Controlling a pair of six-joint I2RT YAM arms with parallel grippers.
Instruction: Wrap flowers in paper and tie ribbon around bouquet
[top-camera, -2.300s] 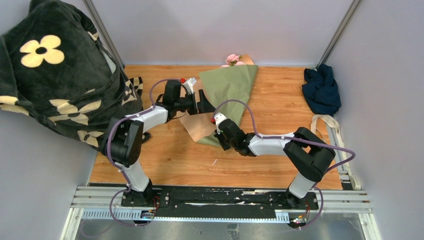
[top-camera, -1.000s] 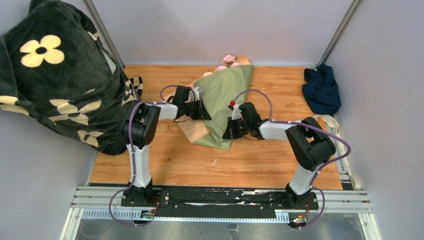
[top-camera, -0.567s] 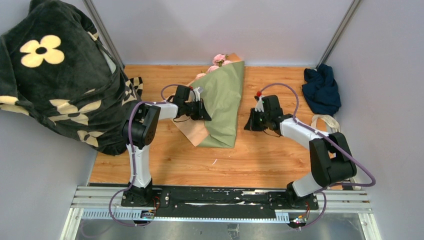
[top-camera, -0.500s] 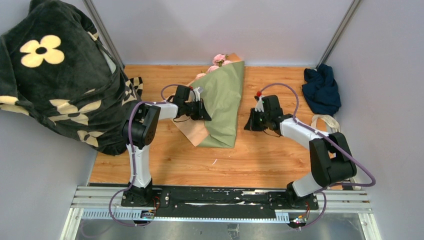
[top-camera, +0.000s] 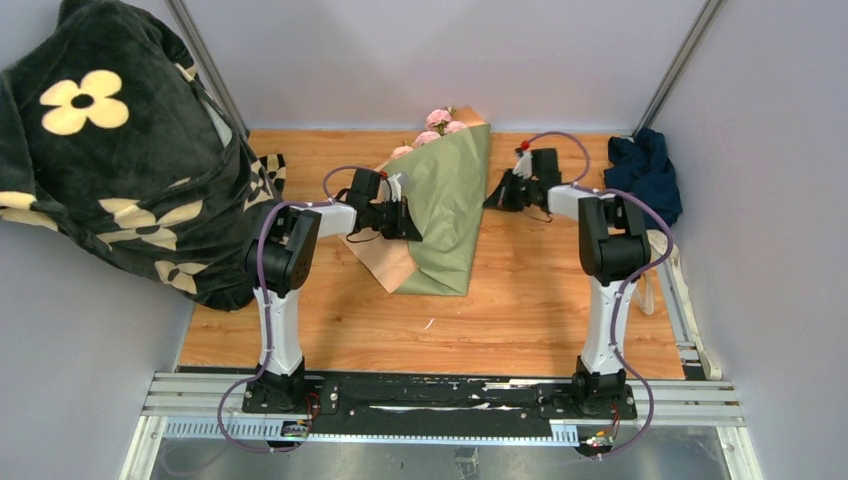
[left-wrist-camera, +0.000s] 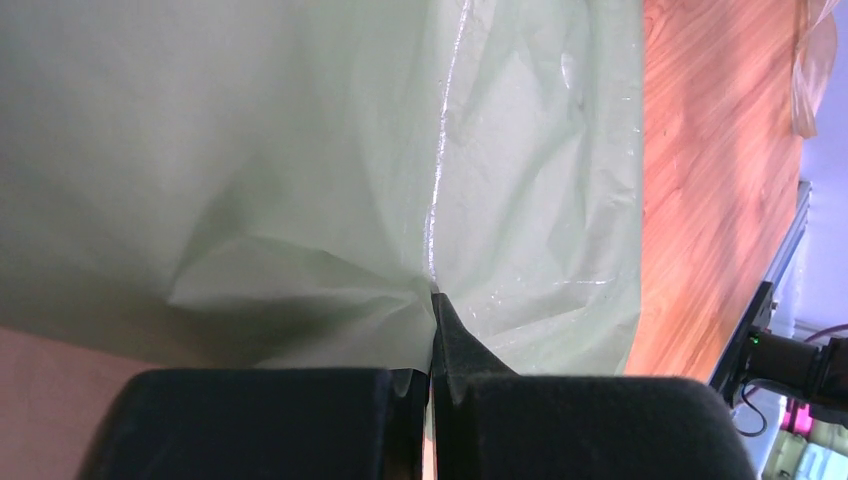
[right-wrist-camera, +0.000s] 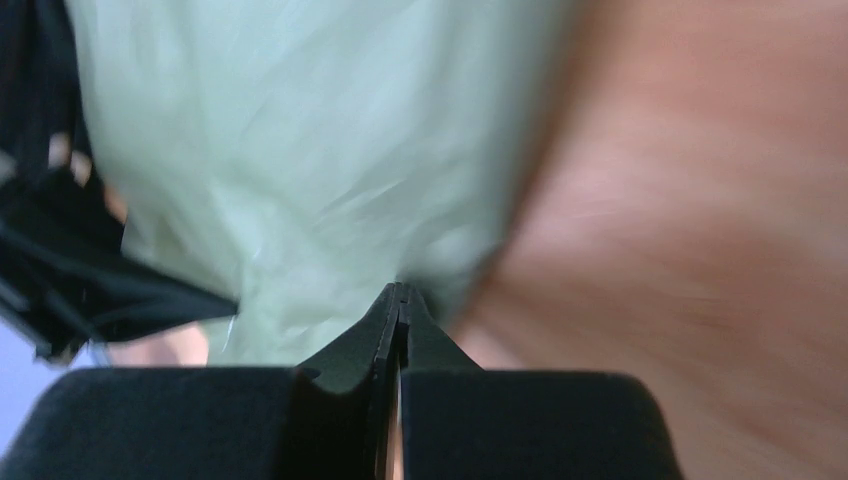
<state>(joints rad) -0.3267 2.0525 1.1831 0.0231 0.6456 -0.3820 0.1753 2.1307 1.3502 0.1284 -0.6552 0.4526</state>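
Entry: my right gripper (top-camera: 492, 200) has come off the wrap. A second ago its tips were down on the near part of the cone. Now it has swung out and away and stands at the right edge of the olive-green paper sheet with a tan kraft inner face (top-camera: 450, 200). The green edge lies right at its tips, with no bare orange-brown wooden tabletop (top-camera: 520, 300) between them. Its jaws are clamped together on nothing; the right wrist view is smeared by motion but shows the tips met. My left gripper (top-camera: 408, 220) has not shifted. It is closed at the cone's left edge, and the creases in the sheet run in to its tips. I read that as a pinch on a fold, though the view is too close to rule out a mere press. The flap that the right arm carried across now lies over the stems, and it has stayed down for the last half second. The small bunch of pink rose-like flowers (top-camera: 437, 120) pokes out at the far end, beyond my left tips. Judgement: the wrap is essentially formed, and for now only my left hold keeps it shut. The right gripper is free for the long cream fabric ribbon (top-camera: 668, 250), which lies untouched, well off to its right and nearer the bases. The tie is not yet begun.
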